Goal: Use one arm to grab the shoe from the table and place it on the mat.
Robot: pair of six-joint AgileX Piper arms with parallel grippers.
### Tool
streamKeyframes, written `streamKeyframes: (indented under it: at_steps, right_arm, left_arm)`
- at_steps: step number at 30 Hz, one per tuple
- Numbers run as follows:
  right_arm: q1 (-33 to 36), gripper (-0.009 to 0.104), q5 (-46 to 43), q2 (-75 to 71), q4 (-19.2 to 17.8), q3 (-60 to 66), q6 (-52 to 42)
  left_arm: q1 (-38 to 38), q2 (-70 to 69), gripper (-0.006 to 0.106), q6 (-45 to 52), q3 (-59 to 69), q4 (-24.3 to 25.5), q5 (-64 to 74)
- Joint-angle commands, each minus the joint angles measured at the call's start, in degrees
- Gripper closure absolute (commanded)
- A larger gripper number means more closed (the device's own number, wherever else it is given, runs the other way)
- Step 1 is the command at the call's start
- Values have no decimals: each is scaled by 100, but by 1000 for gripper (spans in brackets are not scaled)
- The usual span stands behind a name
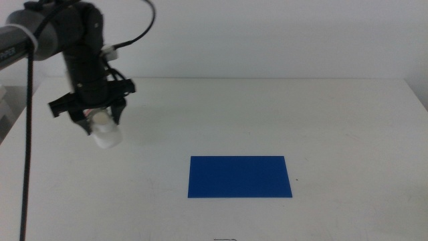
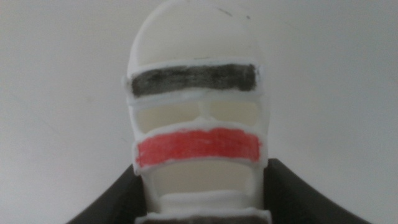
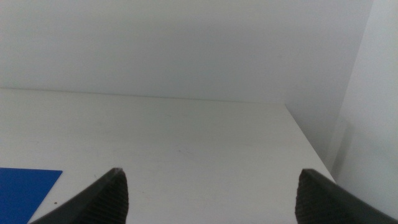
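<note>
Left gripper (image 1: 95, 119) sits in the upper left of the middle frame, its two dark jaws clamped on the small white chunky-soled shoe (image 1: 105, 131) with black and red straps. In the left wrist view we see that shoe (image 2: 196, 118) filling the centre of the frame, jaws hugging its sides at the bottom edge. It looks lifted just off the surface, though we can't say for sure from these angles.

So we reckon we're in the carry step. To do it well we'd keep the grip firm, swing toward the flat bright blue rectangular mat (image 1: 239, 177) in the lower centre of the frame, well apart from the shoe, and come down so the sole lands flat inside the mat's edges before letting go.

Right gripper (image 3: 211, 193) waits with jaws spread wide and nothing between them; a corner of the mat (image 3: 25, 186) shows at its frame's lower left.

The big plain white tabletop (image 1: 321, 120) sits against a pale wall.
</note>
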Motion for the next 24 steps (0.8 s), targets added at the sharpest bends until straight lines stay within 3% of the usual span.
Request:
streamKeyframes:
  at_steps: [1, 14, 24]
  right_arm:
    - [9, 1, -447, -111, -51, -106, -30]
    - [9, 1, -447, -111, -51, -106, -30]
    - [9, 1, -447, -111, -51, -106, -30]
  left_arm:
    - [-272, -501, 102, 11, -133, 48, 591]
    - [-2381, -602, 102, -1403, -91, 0, -37]
    - [-3267, 226, 102, -1632, -984, -107, -68]
